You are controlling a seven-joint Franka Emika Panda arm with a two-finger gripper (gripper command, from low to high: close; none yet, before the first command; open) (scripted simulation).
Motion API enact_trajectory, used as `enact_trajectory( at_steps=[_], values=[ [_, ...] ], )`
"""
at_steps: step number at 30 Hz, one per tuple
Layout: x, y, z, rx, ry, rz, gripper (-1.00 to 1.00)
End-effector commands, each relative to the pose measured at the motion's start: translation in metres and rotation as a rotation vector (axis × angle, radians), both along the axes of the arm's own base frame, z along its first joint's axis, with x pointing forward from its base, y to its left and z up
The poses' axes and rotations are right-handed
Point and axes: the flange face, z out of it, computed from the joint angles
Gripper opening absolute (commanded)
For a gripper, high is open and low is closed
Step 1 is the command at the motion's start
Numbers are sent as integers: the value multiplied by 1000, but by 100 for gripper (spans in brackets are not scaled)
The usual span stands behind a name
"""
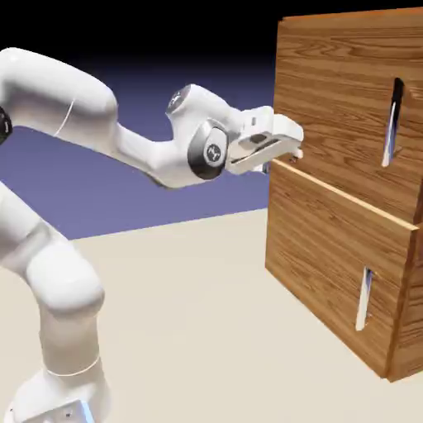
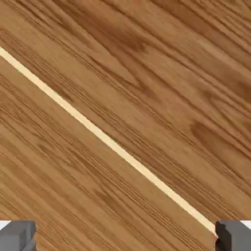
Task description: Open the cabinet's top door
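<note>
The cabinet (image 1: 347, 190) stands at right. Its top door (image 1: 355, 99) looks stiff and heavy, and swings on hinges; the slim handle (image 1: 392, 124) is the place to grasp. The gripper (image 1: 291, 154) is wide, empty, near the seam.

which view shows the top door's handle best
The exterior view: the top door's handle shows whole, a slim upright bar far right of the gripper. The hand view shows only wood grain and a pale seam, no handle.
</note>
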Motion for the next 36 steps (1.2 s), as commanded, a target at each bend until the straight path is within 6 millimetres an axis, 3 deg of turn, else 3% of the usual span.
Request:
enact_trajectory(
  at_steps=[1,10,18,27,36],
  values=[
    [0,0,5,-39,-18,25,0],
    [1,-5,43,-405,-178,211,0],
    [5,-20,63,-748,-301,330,0],
    [15,-50,71,-1151,-399,421,0],
    [33,-91,66,-1570,-441,486,0]
  ],
)
